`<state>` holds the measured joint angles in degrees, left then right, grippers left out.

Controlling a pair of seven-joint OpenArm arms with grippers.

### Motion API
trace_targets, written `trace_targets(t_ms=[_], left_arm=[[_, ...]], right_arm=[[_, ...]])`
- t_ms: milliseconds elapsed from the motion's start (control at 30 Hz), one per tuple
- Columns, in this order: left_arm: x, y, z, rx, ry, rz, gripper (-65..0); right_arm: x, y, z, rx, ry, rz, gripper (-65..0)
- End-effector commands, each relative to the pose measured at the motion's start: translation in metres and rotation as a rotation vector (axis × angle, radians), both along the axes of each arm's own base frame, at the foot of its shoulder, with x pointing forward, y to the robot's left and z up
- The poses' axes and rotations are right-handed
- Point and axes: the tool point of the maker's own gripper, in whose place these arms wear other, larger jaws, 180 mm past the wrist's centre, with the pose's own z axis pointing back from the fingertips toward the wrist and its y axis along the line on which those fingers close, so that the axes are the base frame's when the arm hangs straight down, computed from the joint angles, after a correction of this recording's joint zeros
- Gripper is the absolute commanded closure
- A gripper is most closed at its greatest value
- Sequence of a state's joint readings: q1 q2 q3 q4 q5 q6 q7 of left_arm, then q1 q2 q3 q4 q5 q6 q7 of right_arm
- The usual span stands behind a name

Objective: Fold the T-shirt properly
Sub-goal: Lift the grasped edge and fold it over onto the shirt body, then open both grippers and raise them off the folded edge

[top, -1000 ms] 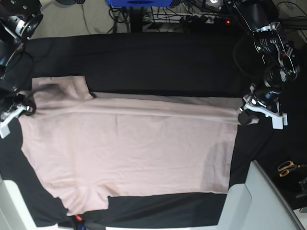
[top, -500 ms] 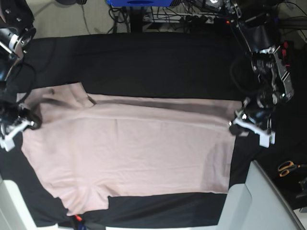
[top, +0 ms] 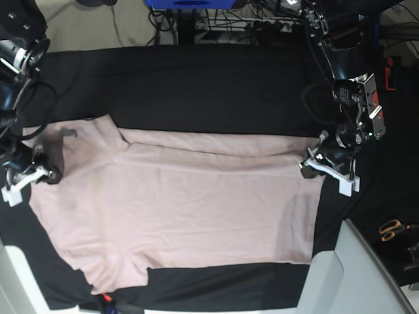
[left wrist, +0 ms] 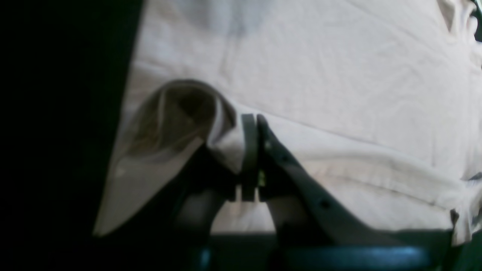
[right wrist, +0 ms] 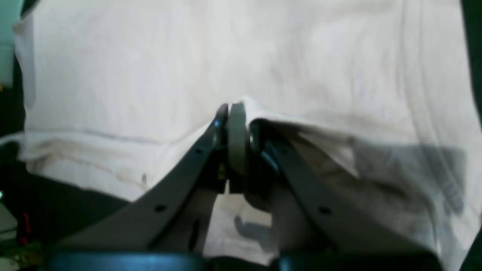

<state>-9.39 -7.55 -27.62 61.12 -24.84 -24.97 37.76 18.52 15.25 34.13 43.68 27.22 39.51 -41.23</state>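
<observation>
The pale pink T-shirt lies spread on the black table covering, with its far long edge folded over toward the middle. My left gripper is at the shirt's right edge, shut on a folded bunch of the cloth. In the left wrist view the gripper pinches the T-shirt, with a curled fold to its left. My right gripper is at the shirt's left edge by the sleeve. In the right wrist view the gripper is shut on a ridge of the T-shirt.
Orange-handled scissors lie at the right edge. A pale grey bin stands at the near right corner. Cables and a blue stand lie beyond the table's far edge. A white edge shows at the near left.
Both grippers have moved toward the near side with the shirt's far edge. The left gripper also moved inward to the left. The folded band is now wider.
</observation>
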Motion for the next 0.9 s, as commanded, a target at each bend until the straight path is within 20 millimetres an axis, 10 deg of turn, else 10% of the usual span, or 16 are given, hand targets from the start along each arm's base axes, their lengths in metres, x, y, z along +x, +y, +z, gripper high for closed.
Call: trace_targets(t_ms=[0,200,367,500,700,867], left_arm=[[0.018,0.009,0.020,0.013,-0.076,0.016,0.0],[0.019,0.010,0.023,0.011,-0.087,0.024,0.0],[0.027,0.011,0.029,0.015,-0.104,0.025,-2.0],[0.033,0.020,0.042,0.035,-0.133,0.029,-38.8],[0.011,0.081,0.081,0.084,-0.247,0.209,-62.2],[-0.040,0.103,0.078,0.181,-0.212,0.236,-62.7]], right_arm=[[0.018,-0.012,0.022,-0.010,-0.084,-0.026,-0.2],[0.024,-0.016,0.027,-0.013,-0.127,-0.054,-4.1],[0.022,-0.018,0.027,-0.015,-0.127,-0.058,-32.0],[0.011,-0.045,0.031,0.013,-0.148,-0.173,-47.4],[-0.067,-0.061,0.021,-0.015,-0.022,-0.255,-43.2],[-0.126,0.000,0.010,-0.047,0.059,-0.218,-42.8]])
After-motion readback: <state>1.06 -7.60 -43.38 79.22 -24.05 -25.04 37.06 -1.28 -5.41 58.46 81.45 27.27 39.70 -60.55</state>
